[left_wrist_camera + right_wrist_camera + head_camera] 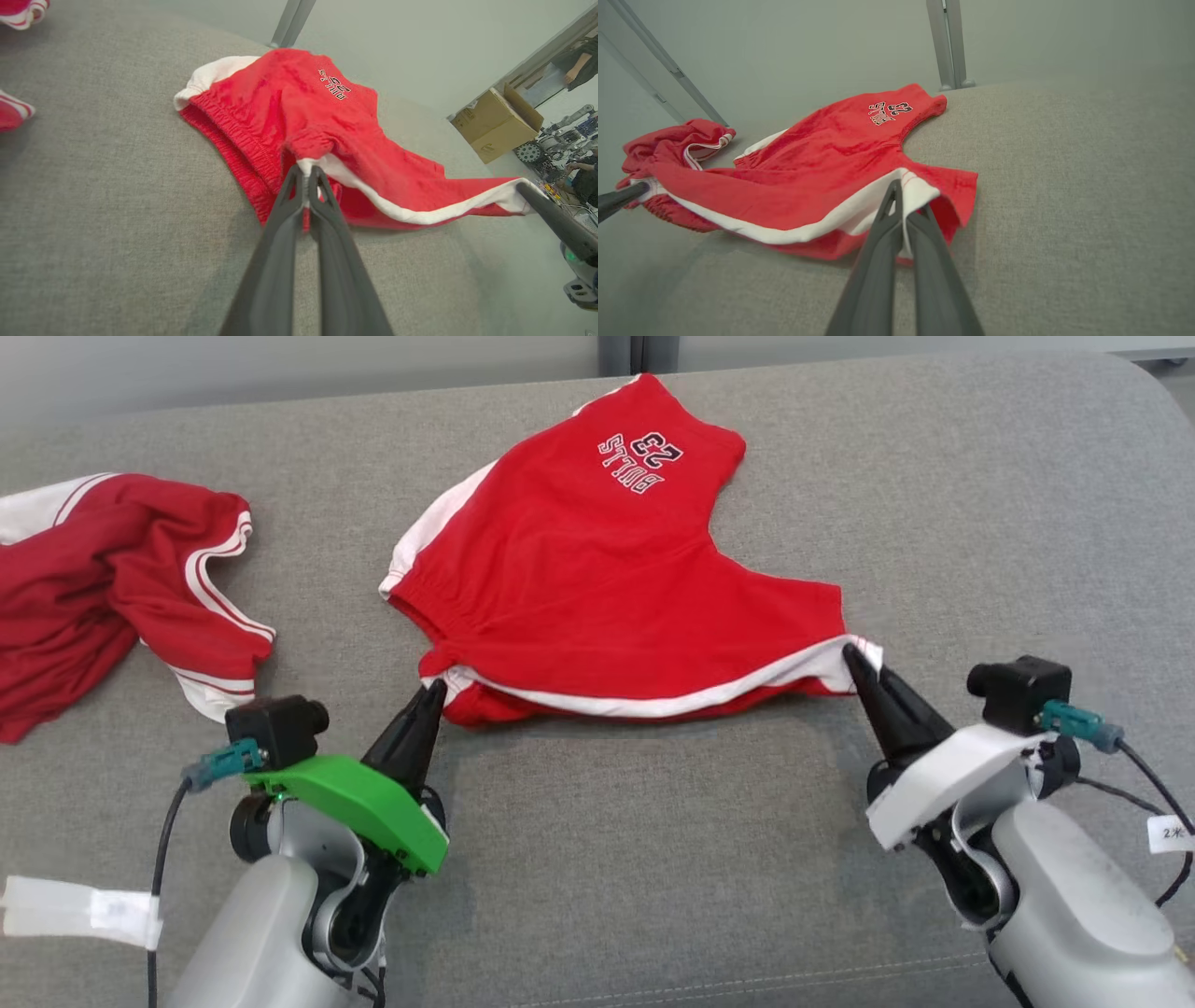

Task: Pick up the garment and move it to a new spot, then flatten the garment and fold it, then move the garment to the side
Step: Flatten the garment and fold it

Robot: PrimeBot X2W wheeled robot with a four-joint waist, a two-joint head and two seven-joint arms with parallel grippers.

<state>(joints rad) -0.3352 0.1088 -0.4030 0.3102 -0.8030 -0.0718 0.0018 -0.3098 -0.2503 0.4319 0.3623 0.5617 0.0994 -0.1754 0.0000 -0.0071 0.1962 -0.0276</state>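
Note:
The garment [597, 579] is a pair of red shorts with white side stripes and a "BULLS 23" print, lying on the grey cushion. My left gripper [433, 691] is shut on its near left corner, seen close in the left wrist view as garment [327, 121] cloth pinched in the gripper [306, 175]. My right gripper [854, 658] is shut on the near right corner at the white stripe; the right wrist view shows the garment [840, 154] cloth between the fingers of that gripper [901, 191]. The near edge is stretched between both grippers and lifted slightly.
A second, darker red garment [112, 588] with white trim lies crumpled at the left. The grey cushion [653, 840] spreads wide in front and to the right. A cardboard box [495, 121] stands beyond the cushion's edge in the left wrist view.

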